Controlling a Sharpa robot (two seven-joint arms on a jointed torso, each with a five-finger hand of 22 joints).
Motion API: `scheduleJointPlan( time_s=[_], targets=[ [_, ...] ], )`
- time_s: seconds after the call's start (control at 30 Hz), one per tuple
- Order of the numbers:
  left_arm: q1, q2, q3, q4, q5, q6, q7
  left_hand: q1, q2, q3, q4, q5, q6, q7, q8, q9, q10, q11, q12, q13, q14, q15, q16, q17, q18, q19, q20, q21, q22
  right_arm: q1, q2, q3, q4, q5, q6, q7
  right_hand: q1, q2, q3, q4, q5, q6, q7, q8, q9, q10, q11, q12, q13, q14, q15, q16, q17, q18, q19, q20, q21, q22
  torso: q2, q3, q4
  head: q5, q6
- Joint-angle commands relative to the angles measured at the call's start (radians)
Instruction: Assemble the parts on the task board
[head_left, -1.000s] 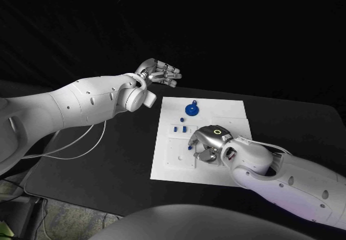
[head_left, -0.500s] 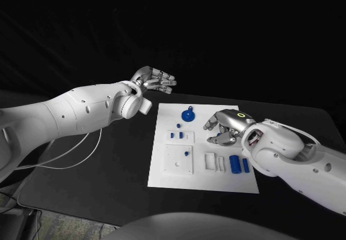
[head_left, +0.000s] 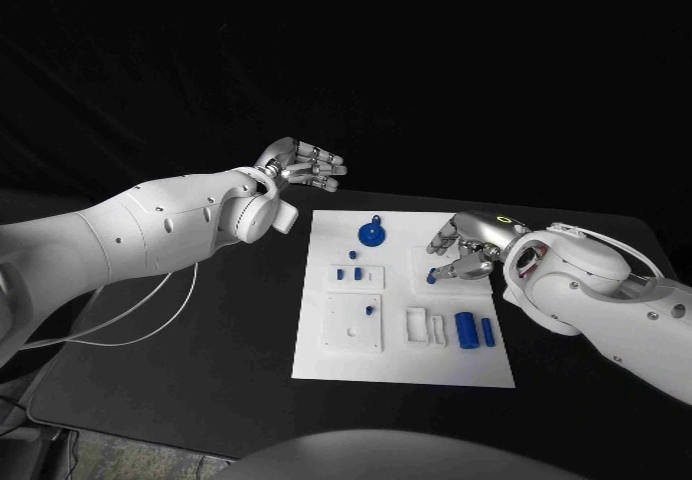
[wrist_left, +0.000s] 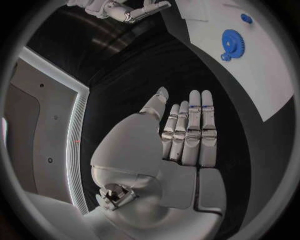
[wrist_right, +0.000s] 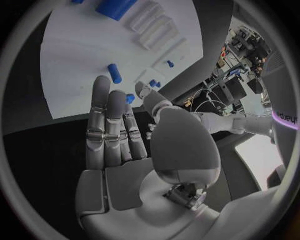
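The task is judged to be only partly done. On the white task board (head_left: 404, 300), which lies on the black tabletop (head_left: 188, 340), a blue gear-like disc (head_left: 374, 235) is seen at the far end. Two small blue pegs (head_left: 349, 271) are seen on a raised white block, though whether they are seated in it cannot be told. A further small blue piece (head_left: 371, 309) rests on the square white plate nearer the robot. Two blue cylinders (head_left: 475, 330) lie on their sides beside a white slotted holder (head_left: 424, 325) and appear not yet fitted, so several placements are judged to remain. The right robot hand (head_left: 464, 250) is held low over the right edge of the board, fingers curled downward, and a small blue part (head_left: 428, 274) is seen right at its fingertips. Whether that part is pinched or merely touched cannot be told; in the right wrist view the fingers (wrist_right: 115, 125) are stretched out nearly flat, with a blue peg (wrist_right: 114, 73) lying on the board just past them. The left robot hand (head_left: 303, 163) is raised beyond the board's far left corner, well apart from every part, fingers straight and together with nothing held, as the left wrist view (wrist_left: 187, 130) confirms.
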Motion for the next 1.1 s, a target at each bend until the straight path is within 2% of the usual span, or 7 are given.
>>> scheduleJointPlan(
  time_s=[0.03,0.27,0.53,0.83,0.93,0.97,1.1],
  targets=[
    [0.000,0.002,0.001,0.001,0.006,0.015,0.008,0.003,0.005,-0.002,0.005,0.001,0.000,0.005,-0.002,0.001,-0.003,0.000,0.002,0.001,-0.005,0.001,-0.004,0.000,-0.005,-0.002,0.001,0.003,-0.002,0.000,0.007,0.000,-0.010,-0.043,0.061,0.003,0.010,-0.003,-0.002,-0.001,0.005,-0.002,-0.001,-0.001,0.000,-0.009,-0.001,0.003,-0.001,-0.004,0.003,-0.004,-0.001,0.010,0.008,0.008,-0.005,-0.001,0.001,0.0000,0.0014,-0.001,0.001],
    [-0.001,0.002,0.001,-0.001,0.006,0.016,0.009,0.003,0.005,-0.002,0.005,0.001,0.000,0.005,-0.002,0.001,-0.003,0.000,0.002,0.001,-0.005,0.001,-0.004,0.000,-0.005,-0.002,0.001,0.003,-0.002,-0.002,0.025,-0.011,-0.035,-0.068,0.065,0.002,-0.003,-0.003,0.041,-0.023,0.012,-0.002,0.000,-0.001,0.000,0.007,-0.004,0.003,-0.001,-0.002,0.001,-0.001,-0.001,0.010,0.007,0.005,-0.003,0.022,0.000,-0.0005,0.0013,-0.002,0.002],
    [-0.001,0.002,0.001,0.002,0.010,0.017,0.009,0.003,0.005,-0.002,0.005,0.001,0.000,0.005,-0.002,0.001,-0.003,0.000,0.002,0.001,-0.005,0.001,-0.004,0.000,-0.005,-0.002,0.001,0.003,-0.002,-0.002,0.047,-0.044,-0.078,-0.090,0.054,-0.004,-0.018,-0.002,0.089,-0.033,0.000,0.002,0.004,-0.001,0.000,0.017,-0.006,0.003,-0.001,0.000,0.001,0.001,-0.002,0.014,0.005,0.006,-0.003,0.048,0.000,-0.0008,0.0015,-0.001,-0.002],
    [-0.001,0.002,0.000,0.008,0.051,0.027,-0.001,-0.001,0.005,-0.005,0.010,0.000,-0.002,0.005,-0.002,0.000,-0.003,0.001,0.002,0.001,-0.006,0.002,-0.004,0.000,-0.006,-0.003,0.002,0.005,-0.007,-0.002,0.056,-0.070,-0.099,-0.093,0.049,-0.002,-0.036,-0.003,0.154,-0.025,-0.006,0.021,0.010,-0.001,0.000,0.037,-0.010,0.002,-0.001,0.005,-0.002,0.004,0.001,0.012,0.011,0.002,-0.006,0.068,0.000,-0.0001,0.0004,0.002,-0.001],
    [-0.001,0.002,0.000,0.010,0.069,0.034,-0.001,-0.006,0.005,-0.008,0.015,0.001,-0.001,0.005,-0.002,0.001,-0.003,0.001,0.002,0.002,-0.007,0.002,-0.004,0.000,-0.006,-0.003,0.003,0.004,-0.009,-0.002,0.060,-0.078,-0.104,-0.094,0.040,-0.003,-0.038,0.009,0.211,-0.020,-0.042,0.034,0.017,-0.001,0.000,0.048,-0.012,0.002,-0.002,0.004,-0.004,0.004,0.002,0.012,0.010,0.000,-0.005,0.076,0.000,0.0003,0.0001,0.002,-0.001],
    [-0.001,0.002,0.000,0.012,0.076,0.036,-0.001,-0.006,0.006,-0.008,0.015,0.001,-0.001,0.005,-0.002,0.001,-0.003,0.001,0.002,0.002,-0.007,0.002,-0.004,0.000,-0.006,-0.003,0.003,0.004,-0.009,-0.002,0.062,-0.081,-0.106,-0.094,0.038,-0.002,-0.046,0.003,0.246,-0.020,-0.048,0.039,0.018,-0.002,0.000,0.052,-0.013,0.002,-0.002,0.003,-0.005,0.005,0.003,0.012,0.009,-0.001,-0.001,0.083,0.000,0.0001,0.0000,0.001,-0.001],
    [-0.001,0.002,0.000,0.015,0.091,0.042,0.000,-0.007,0.006,-0.008,0.017,0.003,-0.001,0.005,-0.002,0.001,-0.003,0.001,0.002,0.002,-0.008,0.003,-0.004,0.000,-0.006,-0.003,0.003,0.004,-0.010,-0.002,0.066,-0.086,-0.110,-0.094,0.029,-0.001,-0.056,0.003,0.284,-0.007,-0.056,0.050,0.019,-0.001,0.000,0.065,-0.016,0.002,-0.002,0.005,-0.007,0.007,0.004,0.011,0.005,-0.003,0.004,0.098,0.000,-0.0001,0.0010,0.000,-0.001]
  ],
)
